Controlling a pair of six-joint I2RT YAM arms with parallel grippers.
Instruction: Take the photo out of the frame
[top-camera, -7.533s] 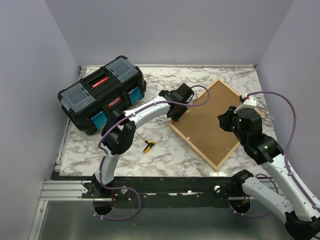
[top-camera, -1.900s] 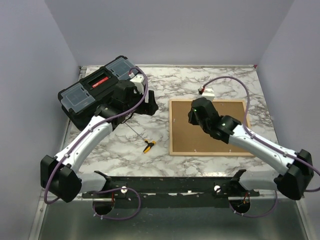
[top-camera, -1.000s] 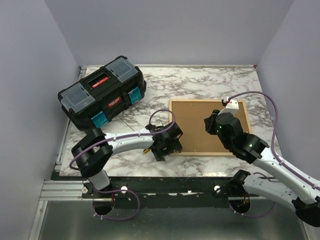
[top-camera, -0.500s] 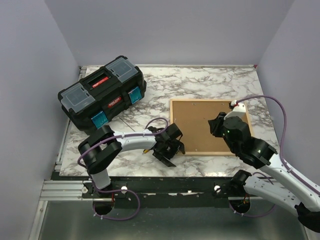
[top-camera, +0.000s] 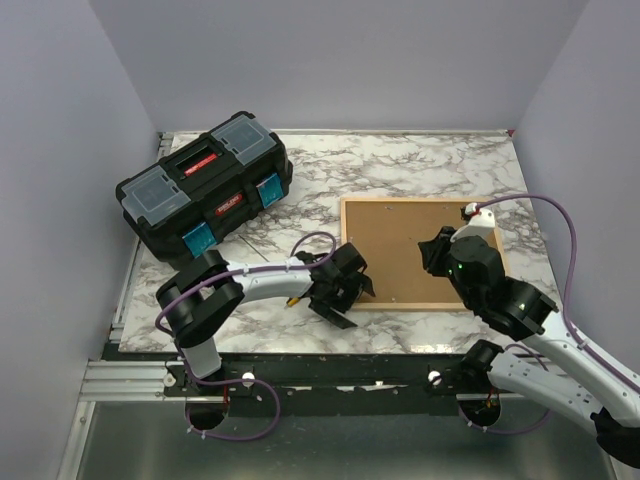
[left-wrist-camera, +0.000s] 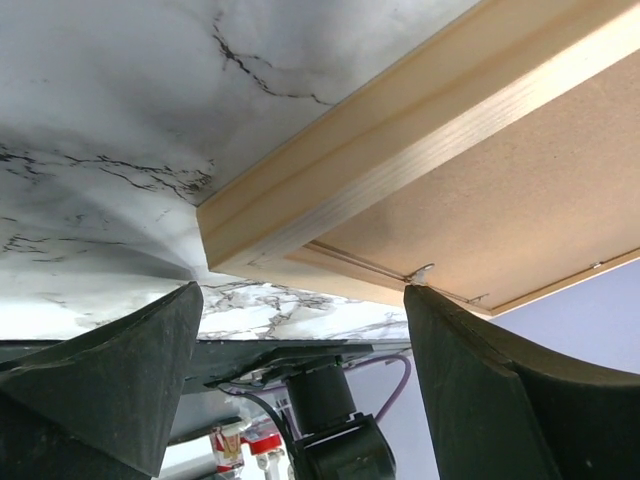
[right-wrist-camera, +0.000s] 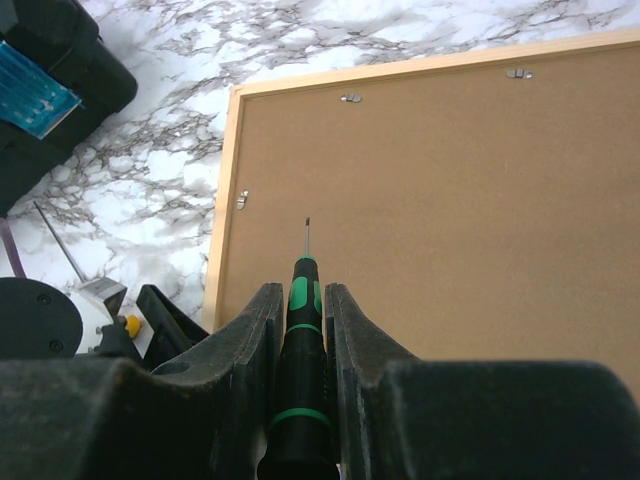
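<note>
The frame (top-camera: 343, 250) lies face down on the marble table, its brown backing board (top-camera: 400, 245) up, so the photo is hidden. My left gripper (top-camera: 347, 290) is open at the frame's near left corner. In the left wrist view that light-wood corner (left-wrist-camera: 330, 190) sits just ahead of the left gripper (left-wrist-camera: 303, 293), with a small metal clip (left-wrist-camera: 420, 272) by the right fingertip. My right gripper (top-camera: 437, 255) hovers over the board's right half. It is shut on a black and green screwdriver (right-wrist-camera: 301, 300), whose tip points at the board (right-wrist-camera: 450, 200).
A black toolbox (top-camera: 205, 185) stands at the back left. A small yellow-handled tool (top-camera: 291, 298) lies beside the left arm. More metal clips (right-wrist-camera: 350, 98) hold the board along the frame's rim (right-wrist-camera: 222, 230). The table's front edge is just below the frame.
The frame was turned from a diagonal to square. The left arm came from the toolbox to the frame's near left corner and edged right. The right gripper shifted slightly right with the screwdriver.
</note>
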